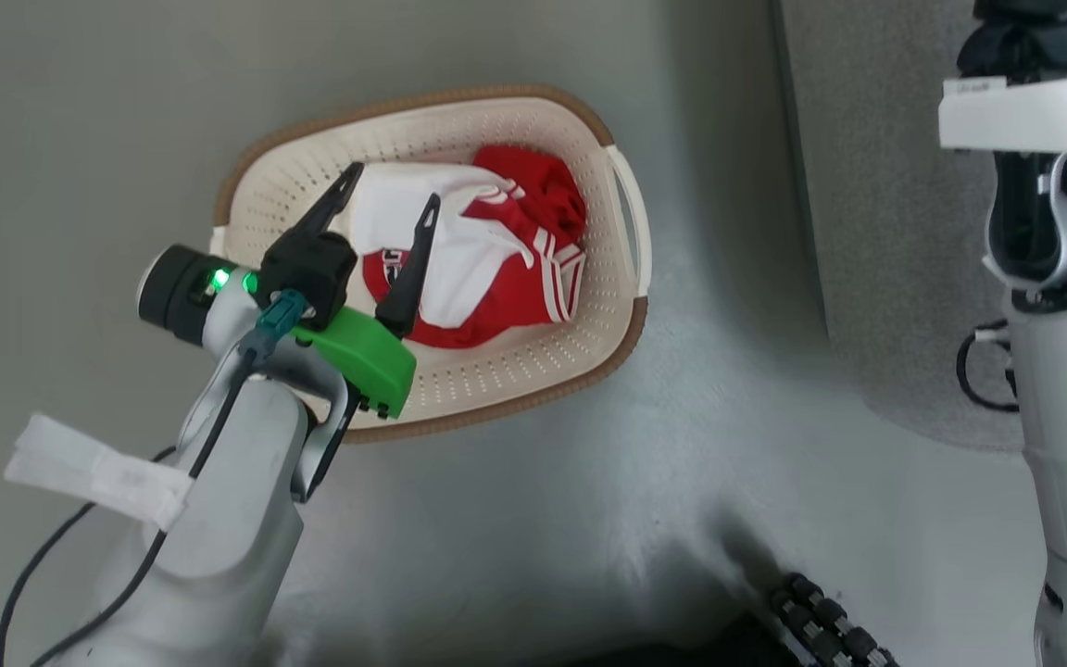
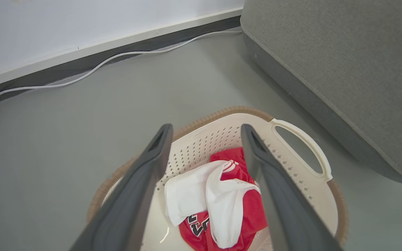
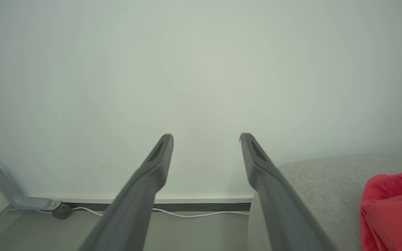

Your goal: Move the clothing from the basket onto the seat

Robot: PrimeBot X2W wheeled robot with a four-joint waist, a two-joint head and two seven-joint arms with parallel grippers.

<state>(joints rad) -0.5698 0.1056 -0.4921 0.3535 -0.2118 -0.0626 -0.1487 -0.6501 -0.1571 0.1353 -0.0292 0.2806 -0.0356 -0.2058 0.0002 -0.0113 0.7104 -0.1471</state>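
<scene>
Left gripper [image 1: 393, 183] spread wide, empty, over basket [image 1: 533, 366] left end; red-white clothing [image 1: 487, 269] mid-basket, just beyond its tips. Right gripper [image 3: 206, 136] spread, empty, farther.

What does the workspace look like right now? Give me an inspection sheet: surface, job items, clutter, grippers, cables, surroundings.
Surface: grey floor, basket standing on it.
Job's things: basket beside the seat; red-and-white clothing inside it; another red piece on the seat.
Clutter: grey stand foot by the wall.
Grippers: left gripper open above the clothing; right gripper open, holding nothing.
Cables: white cable along the skirting.
Surroundings: white wall.
</scene>
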